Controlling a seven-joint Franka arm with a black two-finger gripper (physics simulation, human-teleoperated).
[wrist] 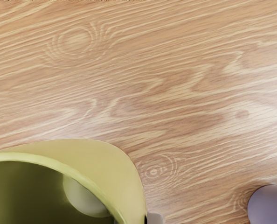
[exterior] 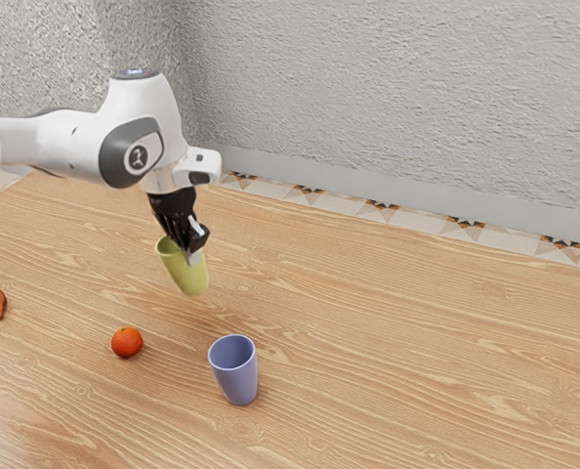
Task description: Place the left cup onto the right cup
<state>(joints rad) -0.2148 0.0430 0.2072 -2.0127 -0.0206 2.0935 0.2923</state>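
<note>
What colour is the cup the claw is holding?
Lime green; the cup shows best in the exterior view.

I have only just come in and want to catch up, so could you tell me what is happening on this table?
The arm's end effector grips the green cup by its rim and holds it tilted in the air above the wooden table. The lilac cup stands upright on the table, nearer the camera and slightly toward the exterior view's right, with nothing on it yet. An orange lies apart, toward that view's left.
</note>
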